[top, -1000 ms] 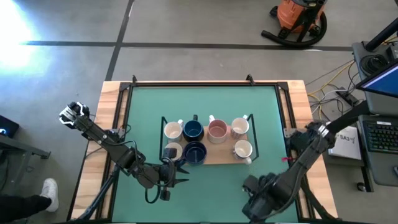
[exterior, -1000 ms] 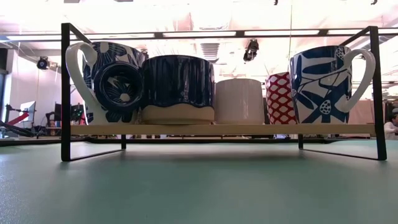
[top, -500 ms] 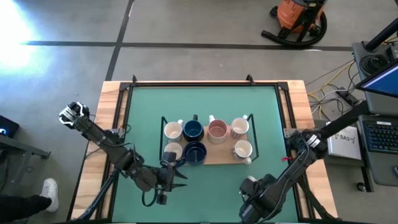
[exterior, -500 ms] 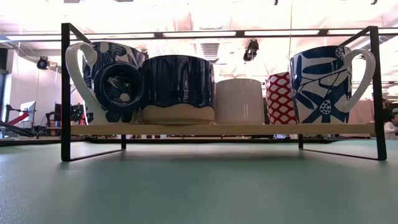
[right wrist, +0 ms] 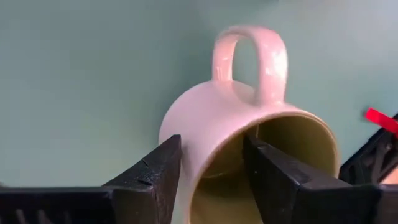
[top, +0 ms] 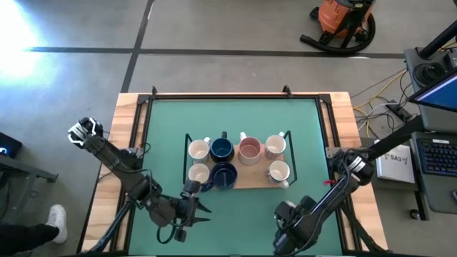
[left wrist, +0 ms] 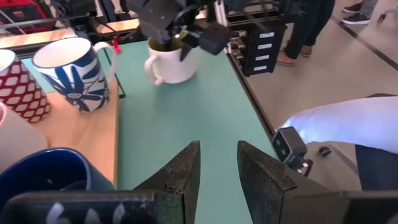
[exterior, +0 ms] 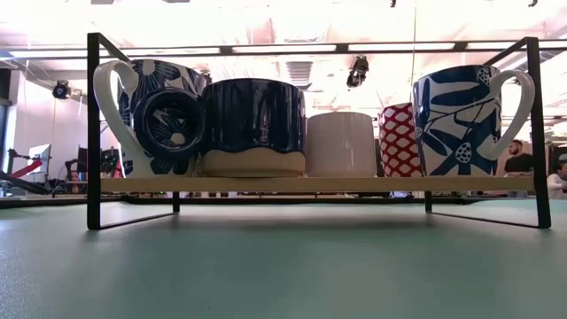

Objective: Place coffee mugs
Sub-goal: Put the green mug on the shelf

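Several mugs stand on a wooden shelf (top: 250,180) in a black wire rack (exterior: 92,133). From above they are white (top: 198,150), navy (top: 222,148), pink (top: 249,148) and more white ones. The low view shows blue-patterned (exterior: 456,120) and red-patterned (exterior: 400,139) sides. A white mug with an olive-green inside (right wrist: 249,143) is at the table's near right. My right gripper (top: 291,220) is closing on it and hides it from above. My left gripper (top: 194,207) is open, off the rack's near left corner, and touches nothing (left wrist: 217,146). My right gripper (right wrist: 211,142) is closing on the white mug's wall at the rim (right wrist: 208,168), round to one side of the handle (right wrist: 249,59). One finger (right wrist: 152,171) is outside and one (right wrist: 273,171) is inside. It comes from above (left wrist: 171,18). The mug (left wrist: 169,62) is upright; whether its base rests on the table, I cannot tell.
The green mat (top: 235,118) lies bare beyond the rack and to its sides. A black rail (top: 228,95) runs along the table's far edge. A person's legs (left wrist: 308,25) and a dark rack of drawers (left wrist: 261,43) show beyond the table's right side.
My left gripper has drawn back from the rack toward the table's near edge. My right arm has shifted a little toward the left. The mugs on the shelf have kept still.
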